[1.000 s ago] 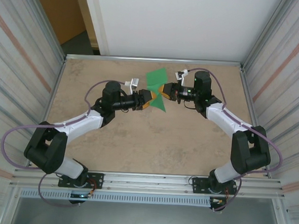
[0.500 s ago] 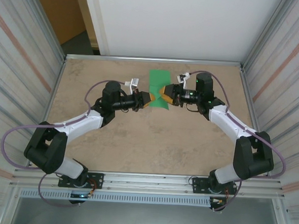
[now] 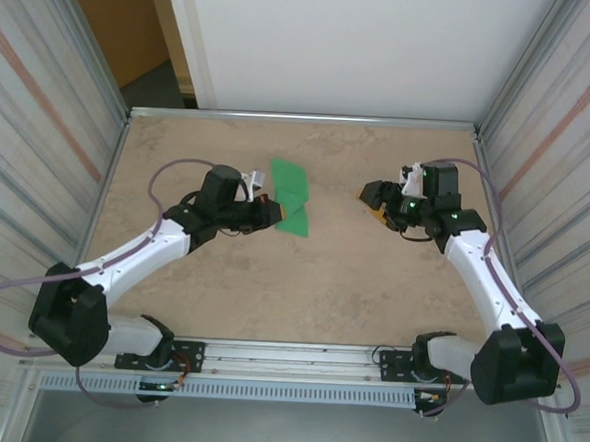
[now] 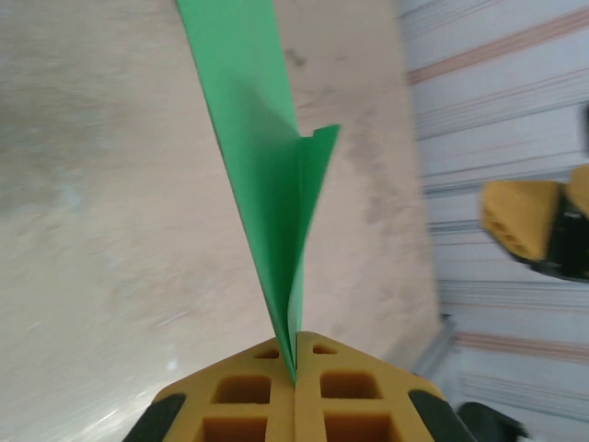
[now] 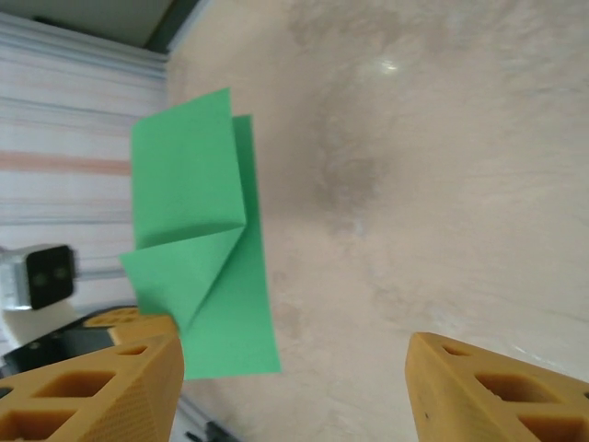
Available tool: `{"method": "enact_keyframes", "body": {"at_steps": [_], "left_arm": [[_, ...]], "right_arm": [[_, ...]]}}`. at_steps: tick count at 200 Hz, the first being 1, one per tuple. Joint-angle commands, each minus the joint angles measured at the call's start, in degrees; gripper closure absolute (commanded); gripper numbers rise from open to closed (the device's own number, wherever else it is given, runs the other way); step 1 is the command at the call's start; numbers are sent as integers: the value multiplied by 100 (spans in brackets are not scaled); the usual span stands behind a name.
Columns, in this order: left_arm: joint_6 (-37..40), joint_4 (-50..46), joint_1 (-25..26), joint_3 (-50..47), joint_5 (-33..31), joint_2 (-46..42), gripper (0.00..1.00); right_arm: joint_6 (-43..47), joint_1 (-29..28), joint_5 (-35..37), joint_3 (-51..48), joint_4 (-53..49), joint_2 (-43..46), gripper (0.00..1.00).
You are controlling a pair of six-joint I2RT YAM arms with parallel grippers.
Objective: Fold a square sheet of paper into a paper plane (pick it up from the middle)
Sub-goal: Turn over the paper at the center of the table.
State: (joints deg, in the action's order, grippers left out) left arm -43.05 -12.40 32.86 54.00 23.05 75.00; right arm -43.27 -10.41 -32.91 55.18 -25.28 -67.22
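Green paper (image 3: 289,193), partly folded, is clamped at its near edge by the left gripper (image 3: 273,214) above the table's (image 3: 301,292) far middle, its long axis running away from those fingers, while the right gripper (image 3: 369,199), jaws apart, hangs well off to its right.

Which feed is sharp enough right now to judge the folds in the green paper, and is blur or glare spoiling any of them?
Top external: sharp and evenly lit, but the green paper is small there. Left wrist: the table is smeared by blur, and the paper is seen nearly edge-on. Right wrist: the best one, with crisp folds and just a small glare spot on the table, away from the paper.
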Motion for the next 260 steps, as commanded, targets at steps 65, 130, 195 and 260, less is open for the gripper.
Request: {"method": "enact_keyframes", "body": {"at_steps": [65,130,195,260], "left_arm": [[1791,-5023,1058,2667,-4615,1388,99],[1985,-5681,1152,3731,-5799,2772,98],[1494,-6058,1282,4811,-5941,4260,98],[1512,-4475,1375,4350,-3248,4341,67]], "right_arm": [[463,71,1402,219,-1180,262,36],[217,494,1559,370,-1058,-54,37],[217,784,1475,323,-856,-476,38],[125,928,1445,255,-778,-593,38]]}}
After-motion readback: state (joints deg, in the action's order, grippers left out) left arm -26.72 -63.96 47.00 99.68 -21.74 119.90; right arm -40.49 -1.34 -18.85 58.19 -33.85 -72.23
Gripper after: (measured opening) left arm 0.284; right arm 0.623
